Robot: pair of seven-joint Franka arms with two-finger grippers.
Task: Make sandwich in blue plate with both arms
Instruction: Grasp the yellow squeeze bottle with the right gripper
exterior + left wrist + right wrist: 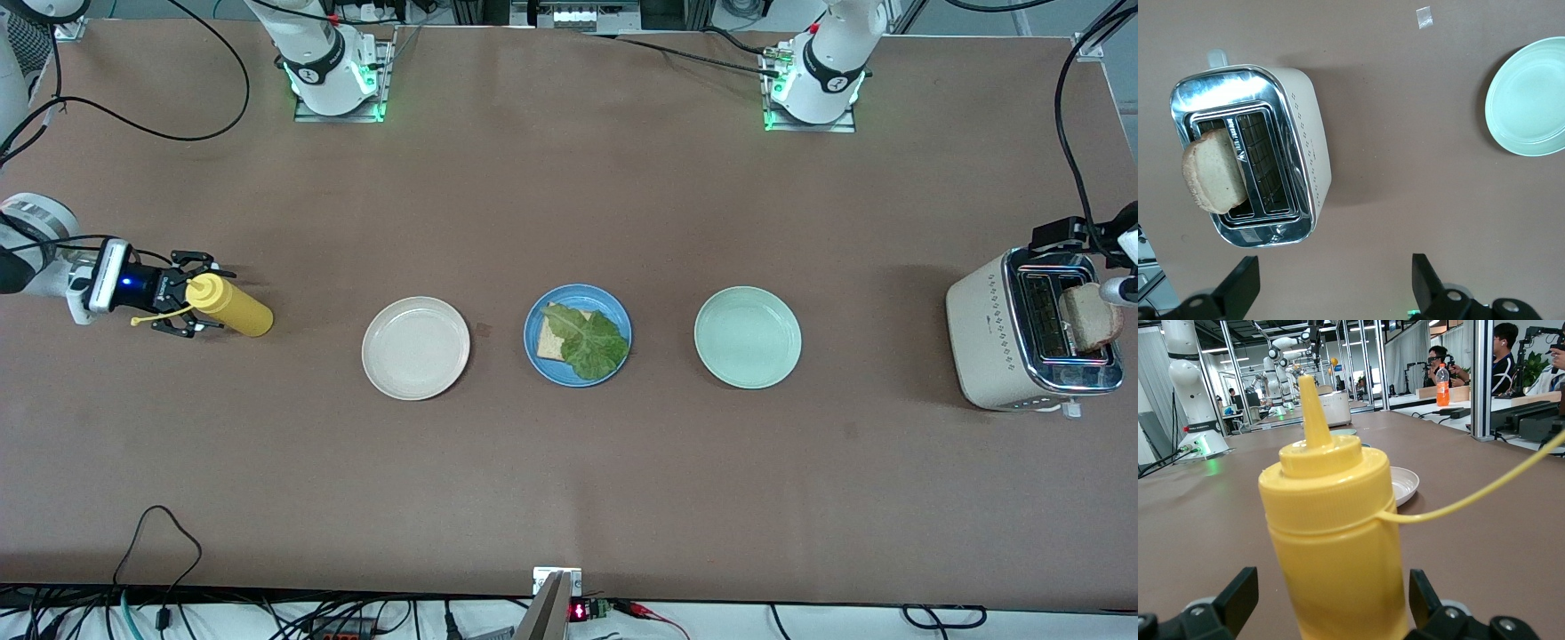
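Note:
The blue plate (578, 335) sits mid-table and holds one bread slice (553, 338) with a green lettuce leaf (594, 342) on top. A second bread slice (1089, 320) sticks up out of the toaster (996, 342) at the left arm's end; it also shows in the left wrist view (1213, 170). My left gripper (1335, 267) is open and empty, up in the air over the table beside the toaster (1291, 140). My right gripper (197, 298) is open, with a finger on each side of a yellow squeeze bottle (233, 307), not touching it (1335, 520).
A beige plate (415, 348) lies beside the blue plate toward the right arm's end. A pale mint-green plate (748, 337) lies beside it toward the left arm's end and shows in the left wrist view (1531, 97). The bottle's cap strap (1485, 490) trails sideways.

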